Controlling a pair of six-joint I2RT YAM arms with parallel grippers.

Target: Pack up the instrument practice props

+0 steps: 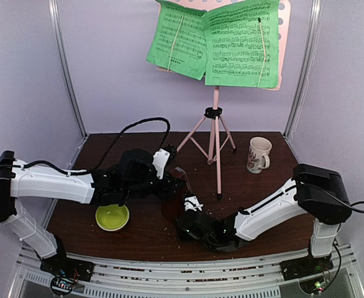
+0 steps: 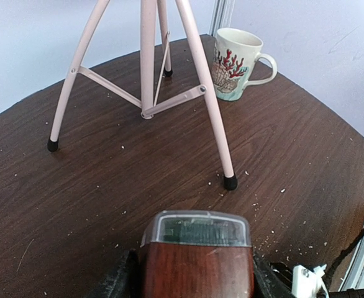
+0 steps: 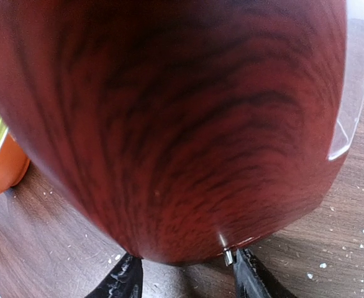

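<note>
Metronome (image 2: 197, 264), dark red with a clear cover (image 3: 350, 74), is sitting just before the pink music stand (image 2: 146, 56)'s nearest foot. Left gripper (image 2: 194, 285) is clamping its sides, half-wide. The right gripper (image 3: 187, 282) is sitting close against it, hold unclear.

tripod legs (image 2: 210, 105) ahead, mug (image 2: 235, 62) beyond

The metronome (image 3: 169, 124) is dark red with black wood-grain streaks, and its cover (image 3: 351, 74) is clear. The music stand (image 1: 216, 99) is pale pink with black feet. The sheet-music pages (image 1: 241, 43) are bright green with black staves. The mug (image 2: 235, 62) is cream, patterned with red coral and a shell. The bowl (image 1: 112, 217) is yellow-green. The worktop (image 2: 306, 161) is dark brown wood grain flecked with pale specks.
</note>
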